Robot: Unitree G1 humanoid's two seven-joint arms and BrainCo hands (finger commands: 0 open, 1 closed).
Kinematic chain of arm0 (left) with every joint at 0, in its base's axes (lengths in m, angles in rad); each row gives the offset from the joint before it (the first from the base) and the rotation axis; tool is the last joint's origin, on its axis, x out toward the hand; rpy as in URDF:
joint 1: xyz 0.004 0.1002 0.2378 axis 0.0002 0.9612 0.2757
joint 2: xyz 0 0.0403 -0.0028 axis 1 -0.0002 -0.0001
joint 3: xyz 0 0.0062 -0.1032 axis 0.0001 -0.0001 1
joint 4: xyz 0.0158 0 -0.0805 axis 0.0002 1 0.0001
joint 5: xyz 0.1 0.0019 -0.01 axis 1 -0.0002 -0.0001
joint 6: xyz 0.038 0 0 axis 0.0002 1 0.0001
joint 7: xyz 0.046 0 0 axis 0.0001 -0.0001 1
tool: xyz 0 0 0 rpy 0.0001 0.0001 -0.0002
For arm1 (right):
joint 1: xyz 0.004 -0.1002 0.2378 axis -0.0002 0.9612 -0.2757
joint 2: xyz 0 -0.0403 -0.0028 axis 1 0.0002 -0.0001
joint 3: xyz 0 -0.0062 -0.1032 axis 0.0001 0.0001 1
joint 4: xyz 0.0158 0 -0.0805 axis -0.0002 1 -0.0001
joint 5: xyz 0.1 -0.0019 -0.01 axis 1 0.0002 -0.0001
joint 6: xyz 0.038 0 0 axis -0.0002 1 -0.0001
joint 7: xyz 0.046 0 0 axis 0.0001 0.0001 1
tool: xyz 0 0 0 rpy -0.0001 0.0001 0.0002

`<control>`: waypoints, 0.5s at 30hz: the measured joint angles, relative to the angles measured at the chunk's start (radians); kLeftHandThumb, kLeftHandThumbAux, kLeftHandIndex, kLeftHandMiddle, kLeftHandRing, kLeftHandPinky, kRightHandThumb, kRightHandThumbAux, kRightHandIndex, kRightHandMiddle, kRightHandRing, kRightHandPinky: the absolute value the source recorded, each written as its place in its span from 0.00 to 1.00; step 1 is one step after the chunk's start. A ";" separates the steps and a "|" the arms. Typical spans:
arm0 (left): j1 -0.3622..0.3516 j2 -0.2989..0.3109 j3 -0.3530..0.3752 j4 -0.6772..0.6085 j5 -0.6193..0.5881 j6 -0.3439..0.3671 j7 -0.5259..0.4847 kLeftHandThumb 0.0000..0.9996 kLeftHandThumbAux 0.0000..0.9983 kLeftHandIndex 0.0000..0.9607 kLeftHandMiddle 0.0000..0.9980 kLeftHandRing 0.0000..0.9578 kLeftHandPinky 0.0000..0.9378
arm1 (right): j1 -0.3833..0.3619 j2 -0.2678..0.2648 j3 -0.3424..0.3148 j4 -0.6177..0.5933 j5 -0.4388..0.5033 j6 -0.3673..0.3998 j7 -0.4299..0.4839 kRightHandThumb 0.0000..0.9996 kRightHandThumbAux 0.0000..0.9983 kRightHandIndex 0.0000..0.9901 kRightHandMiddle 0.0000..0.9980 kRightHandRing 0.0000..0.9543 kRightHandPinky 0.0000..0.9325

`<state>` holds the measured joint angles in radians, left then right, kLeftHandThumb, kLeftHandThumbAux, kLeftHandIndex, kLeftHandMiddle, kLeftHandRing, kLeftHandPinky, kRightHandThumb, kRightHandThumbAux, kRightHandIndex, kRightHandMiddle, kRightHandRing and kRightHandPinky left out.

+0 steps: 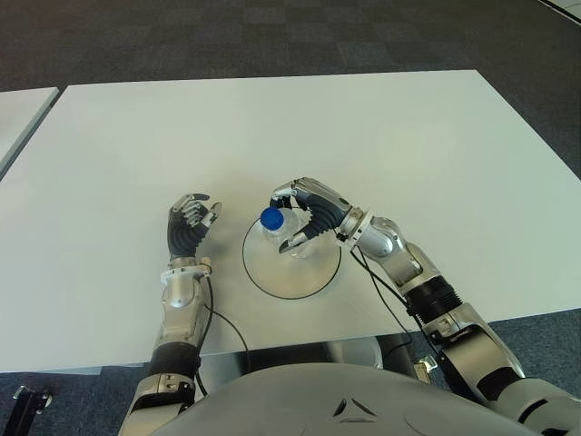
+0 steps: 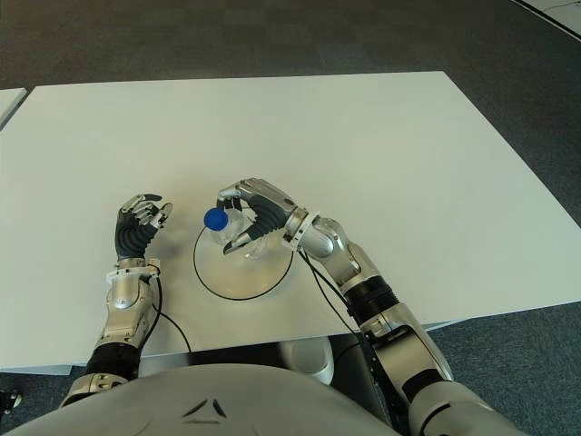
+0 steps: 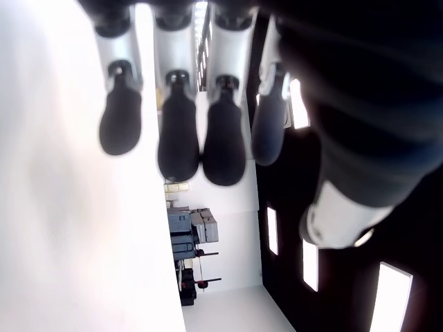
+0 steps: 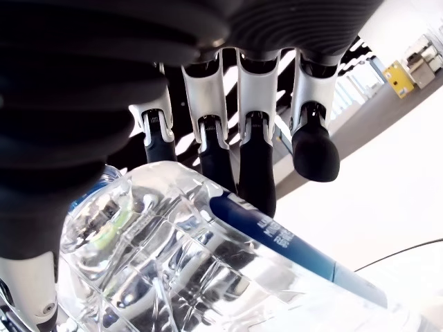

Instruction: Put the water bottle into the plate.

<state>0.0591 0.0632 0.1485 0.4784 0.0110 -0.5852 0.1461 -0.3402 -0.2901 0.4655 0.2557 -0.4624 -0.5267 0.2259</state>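
The right hand [image 1: 307, 211] is wrapped around the water bottle [image 1: 283, 230], which is held tilted over the plate [image 1: 272, 277]; contact with the plate cannot be judged. The left hand [image 1: 191, 225] is held nearly closed just left of the plate, above the white table [image 1: 272, 127].

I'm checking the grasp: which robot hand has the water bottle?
The right robot hand, fingers wrapped around the water bottle over the plate. The left robot hand, beside the plate, holds nothing.

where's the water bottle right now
The water bottle is held tilted over the plate, near the table's front edge, with the right hand wrapped around it; the left hand shows to the plate's left, holding nothing.
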 measured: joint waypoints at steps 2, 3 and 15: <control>0.000 0.000 0.001 -0.001 0.000 0.005 0.000 0.71 0.72 0.45 0.70 0.71 0.71 | -0.002 0.000 0.009 -0.013 -0.001 0.024 0.021 0.75 0.71 0.45 0.90 0.94 0.96; 0.000 0.000 0.001 -0.001 0.000 0.006 0.000 0.71 0.72 0.45 0.70 0.71 0.71 | -0.002 0.000 0.013 -0.021 -0.001 0.036 0.032 0.75 0.71 0.45 0.90 0.94 0.96; 0.000 0.000 0.003 -0.001 0.001 0.006 0.000 0.71 0.72 0.45 0.70 0.71 0.71 | 0.050 -0.033 0.081 -0.089 -0.078 0.157 0.161 0.74 0.71 0.44 0.87 0.92 0.94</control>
<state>0.0590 0.0632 0.1520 0.4771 0.0115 -0.5788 0.1463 -0.2902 -0.3232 0.5466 0.1666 -0.5405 -0.3699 0.3866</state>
